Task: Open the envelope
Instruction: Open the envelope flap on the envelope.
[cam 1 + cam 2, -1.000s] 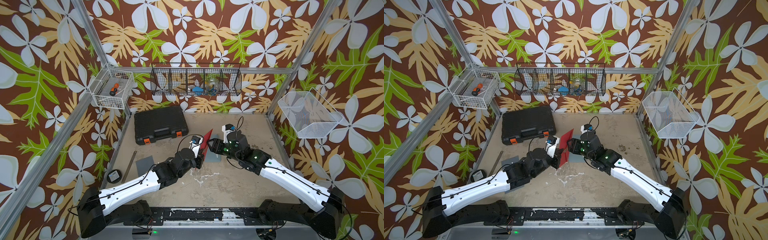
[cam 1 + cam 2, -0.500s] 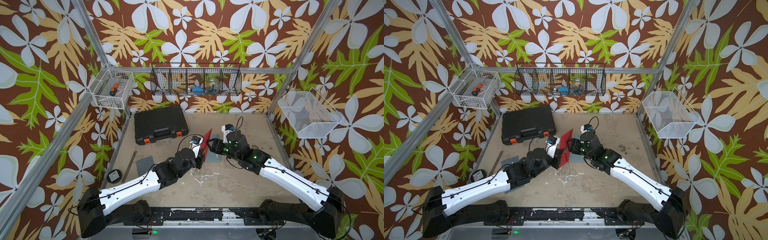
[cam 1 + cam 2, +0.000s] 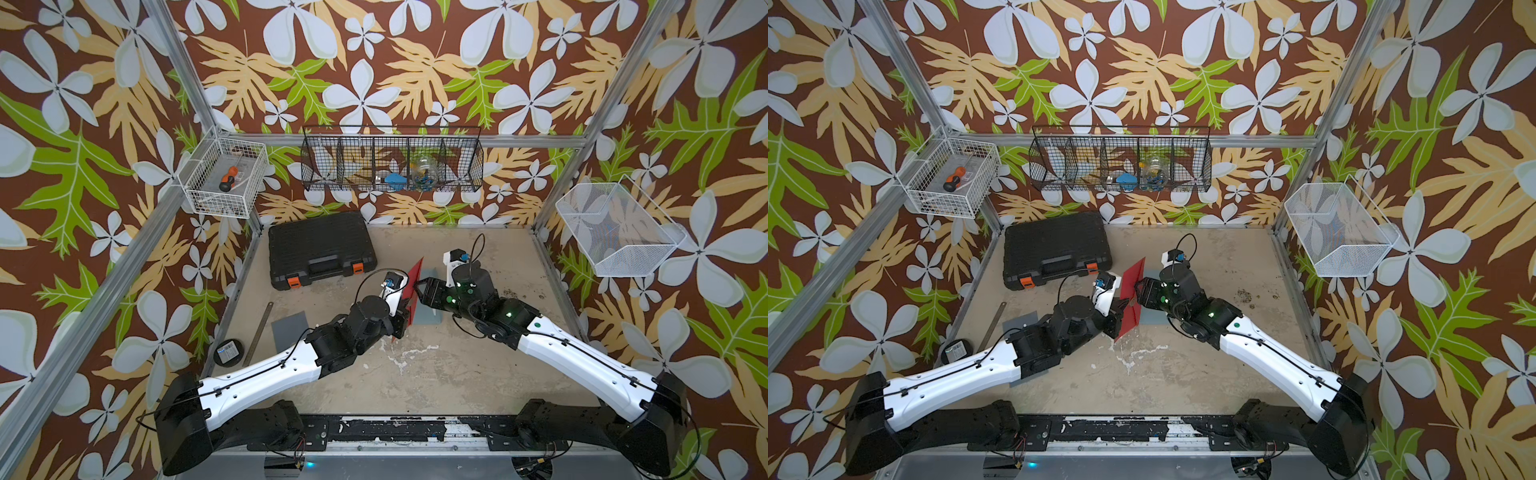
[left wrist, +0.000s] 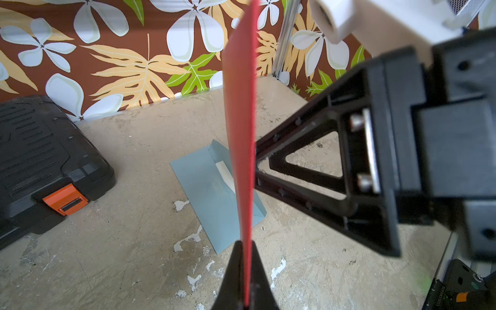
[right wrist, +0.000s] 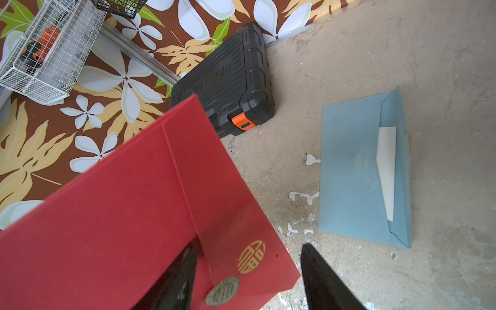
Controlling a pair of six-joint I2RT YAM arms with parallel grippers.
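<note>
Envelope (image 3: 414, 286), red, stands on edge above the middle of the surface (image 3: 457, 374), between the two arms, clear of the surface in both top views. Left arm reaches in from about 7 o'clock, forearm low, wrist turned so the left gripper (image 4: 246, 279) points toward the back wall. Its jaws are pressed together on the envelope's lower edge; in the left wrist view the red sheet (image 4: 240, 120) runs thin and edge-on straight up from between the fingers. Right arm comes in from about 5 o'clock, elbow bent, right gripper (image 3: 418, 289) aimed at the envelope's face from the 3 o'clock side. Its jaws stand partly apart: in the right wrist view one finger (image 5: 171, 279) lies against the red paper beside the flap, the other finger (image 5: 322, 279) hangs clear over bare surface, so nothing is clamped. Envelope face (image 5: 120, 214) shows a diagonal flap seam, a gold character (image 5: 251, 256) printed near the flap tip, and a round metallic seal (image 5: 222, 291) at the tip; flap lies flat, still closed. Blue envelope (image 5: 357, 171) lies flat on the surface under the right gripper, flap open, white paper (image 5: 386, 171) showing inside. Black tool case (image 3: 322, 249) sits at about 11 o'clock near the back wall.
</note>
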